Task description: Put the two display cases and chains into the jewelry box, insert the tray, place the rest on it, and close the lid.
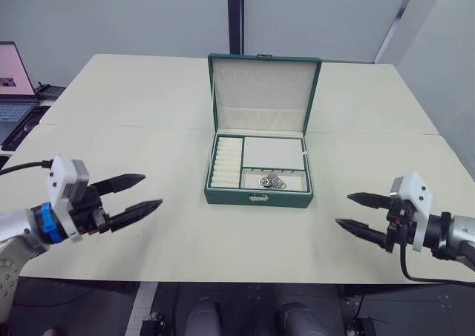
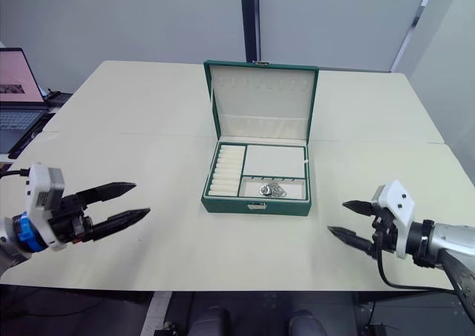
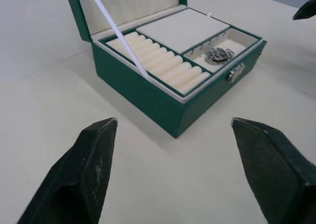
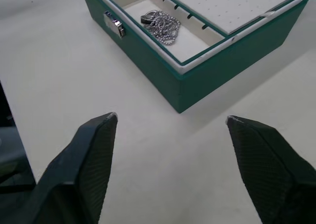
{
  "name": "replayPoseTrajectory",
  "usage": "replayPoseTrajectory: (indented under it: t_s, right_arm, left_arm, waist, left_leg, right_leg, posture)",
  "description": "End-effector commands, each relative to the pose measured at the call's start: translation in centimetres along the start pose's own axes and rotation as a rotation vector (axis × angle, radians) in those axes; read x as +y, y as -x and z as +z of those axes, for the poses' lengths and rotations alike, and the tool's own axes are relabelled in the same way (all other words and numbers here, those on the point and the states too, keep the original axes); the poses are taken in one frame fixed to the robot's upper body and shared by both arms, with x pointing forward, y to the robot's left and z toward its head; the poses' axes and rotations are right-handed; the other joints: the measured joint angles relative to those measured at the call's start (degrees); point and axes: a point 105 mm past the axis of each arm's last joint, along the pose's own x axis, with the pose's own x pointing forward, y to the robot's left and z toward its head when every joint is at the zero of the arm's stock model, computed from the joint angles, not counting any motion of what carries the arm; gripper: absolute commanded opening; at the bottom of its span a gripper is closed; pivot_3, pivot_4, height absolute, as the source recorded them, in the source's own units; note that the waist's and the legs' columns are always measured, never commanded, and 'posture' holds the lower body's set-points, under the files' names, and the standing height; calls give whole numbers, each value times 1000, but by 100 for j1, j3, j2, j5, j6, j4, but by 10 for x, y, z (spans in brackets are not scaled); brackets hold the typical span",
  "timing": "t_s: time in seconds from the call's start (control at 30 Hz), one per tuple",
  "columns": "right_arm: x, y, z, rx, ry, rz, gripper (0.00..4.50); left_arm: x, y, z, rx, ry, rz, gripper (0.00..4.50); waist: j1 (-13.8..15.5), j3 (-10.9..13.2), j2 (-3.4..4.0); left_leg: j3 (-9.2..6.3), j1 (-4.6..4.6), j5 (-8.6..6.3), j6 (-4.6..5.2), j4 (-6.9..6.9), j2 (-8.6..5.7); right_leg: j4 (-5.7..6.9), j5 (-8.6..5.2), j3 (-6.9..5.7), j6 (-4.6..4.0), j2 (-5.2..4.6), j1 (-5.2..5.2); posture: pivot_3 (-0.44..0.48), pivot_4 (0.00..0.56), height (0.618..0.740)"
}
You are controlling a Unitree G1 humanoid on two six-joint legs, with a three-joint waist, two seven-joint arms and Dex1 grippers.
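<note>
Right wrist view has the chain piled in the front compartment of the tray in the green jewelry box, mid-table, lid up. I'd guess the lid swings stiffly on its hinge, so push at its top edge. My left claw and right claw both hang open, empty. Left wrist view adds the white ribbon.

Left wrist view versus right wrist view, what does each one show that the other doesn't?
The left wrist view alone shows the ring rolls, the raised lid with its white ribbon, and the tip of the right pincer. The right wrist view alone shows a dark gap past the table edge. Both show the green jewelry box, the silver chain in its front compartment, the metal clasp and the cream table.
</note>
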Motion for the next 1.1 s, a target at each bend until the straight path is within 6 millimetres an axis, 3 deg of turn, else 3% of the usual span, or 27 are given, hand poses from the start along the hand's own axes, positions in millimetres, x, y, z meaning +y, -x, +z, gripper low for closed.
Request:
replayPoseTrajectory:
  t_s: [0.03, 0.27, 0.33, 0.43, 0.73, 1.1]
  right_arm:
    - [-16, -8, 5, -8, 21, -72, 2446]
    - [-46, -36, -6, 38, 37, -178, 627]
    - [-53, -47, -6, 37, 30, -194, 160]
    - [-63, -60, -8, 49, 24, -219, 160]
    - [-67, -92, -13, 75, -6, -200, 160]
    - [-65, -104, -3, 49, 6, -190, 26]
  left_arm:
    - [15, -14, 2, 22, -12, 88, 2615]
    - [51, -56, -12, 113, -53, 270, 317]
    - [46, -76, -23, 177, -41, 185, 311]
    - [47, -96, -37, 261, -46, 110, 311]
    - [56, -139, -46, 212, -14, 86, 311]
    - [43, -157, -49, 198, -5, -1, 155]
  waist:
    - [0, 0, 0]
    - [12, 0, 0]
    - [10, 0, 0]
    - [12, 0, 2]
    - [15, -1, 2]
    - [15, -1, 3]
  left_leg:
    - [0, 3, 0, 0, 0, 0]
    - [1, 0, 1, 0, 4, -1]
    - [1, 0, 4, -5, 5, -1]
    - [6, 0, 14, -21, 6, -2]
    - [9, -1, 15, -22, 8, 1]
    - [8, -1, 15, -23, 8, 2]
  right_leg:
    - [1, 0, 0, 0, 0, 2]
    - [4, 1, 2, 0, 1, -3]
    - [4, 1, 2, 0, 2, -3]
    - [8, 1, 5, 0, 2, -6]
    - [9, 1, 2, 0, 3, -8]
    - [12, 1, -1, 0, 3, -6]
  posture:
    - [0, 150, 740]
    - [0, 150, 740]
    - [0, 150, 740]
    - [0, 150, 740]
    - [0, 150, 740]
    - [0, 150, 740]
